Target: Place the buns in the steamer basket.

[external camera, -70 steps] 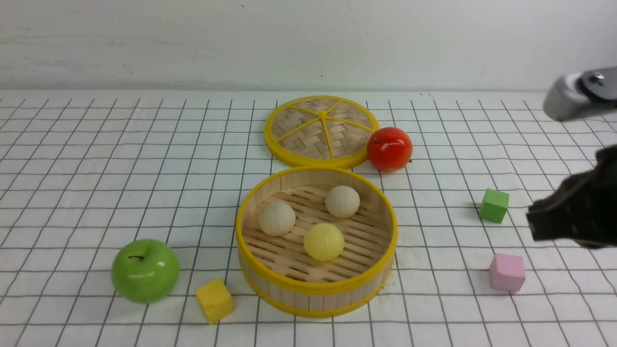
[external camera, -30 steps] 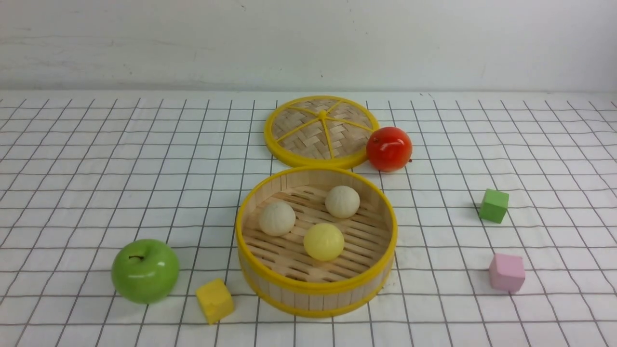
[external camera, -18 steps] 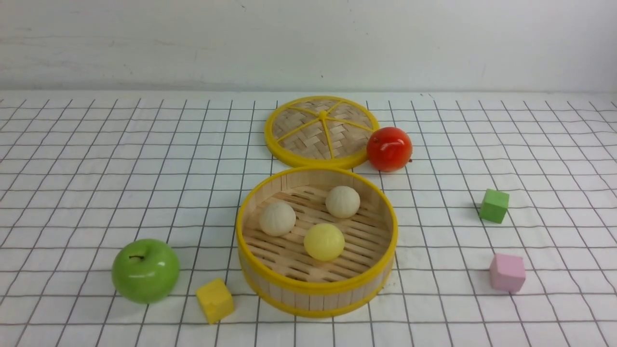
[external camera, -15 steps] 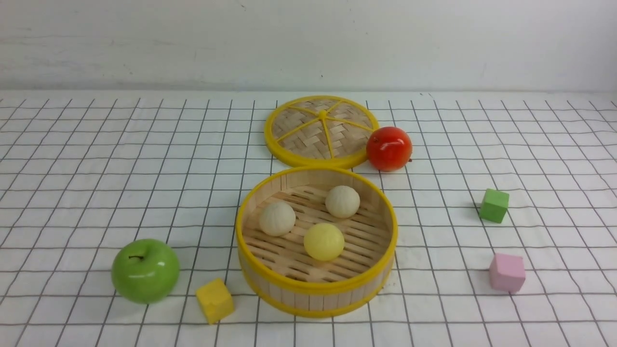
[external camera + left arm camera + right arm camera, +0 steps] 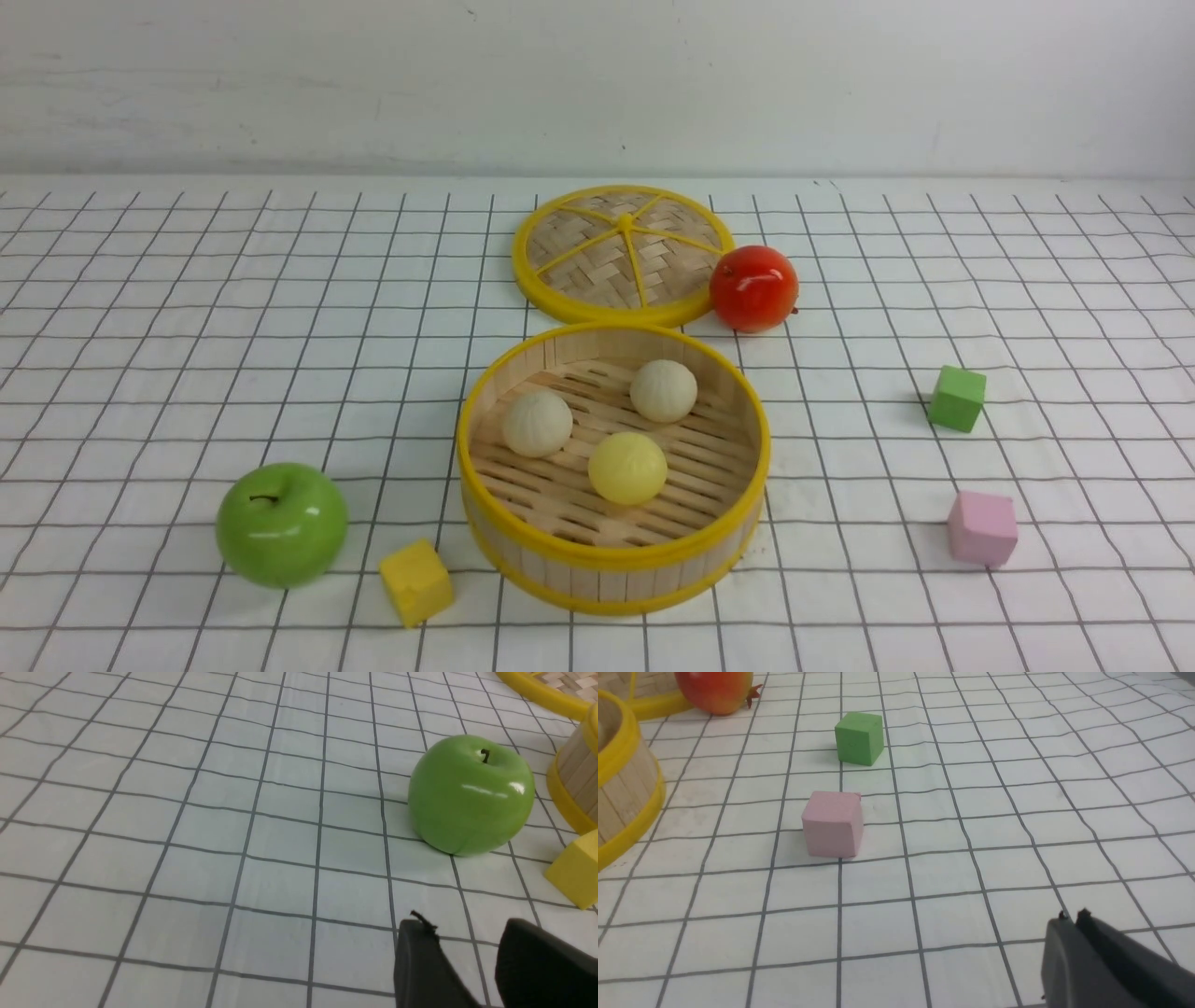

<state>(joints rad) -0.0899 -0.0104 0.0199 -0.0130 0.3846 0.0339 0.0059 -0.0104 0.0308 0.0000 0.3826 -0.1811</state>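
The steamer basket [image 5: 611, 558], a round wooden-slat tub with yellow rims, stands at the table's middle front. Three buns lie on its slatted floor: a cream one [image 5: 537, 423] at the left, a cream one [image 5: 663, 390] at the back, a pale yellow one [image 5: 627, 468] at the front. Neither arm shows in the front view. In the left wrist view my left gripper [image 5: 467, 928] hangs open over bare cloth, short of the green apple [image 5: 472, 794], with the basket's wall [image 5: 577, 767] beyond. My right gripper [image 5: 1071, 915] is shut and empty, its fingers pressed together.
A flat woven lid [image 5: 621, 252] lies behind the basket with a glossy red fruit [image 5: 753, 288] beside it. The green apple [image 5: 281, 525] and a yellow cube [image 5: 415, 581] sit front left. A green cube [image 5: 957, 398] and a pink cube [image 5: 981, 528] sit at the right.
The right arm, seen at the right edge of the front view two seconds ago, has left that view. Nothing on the table has moved.
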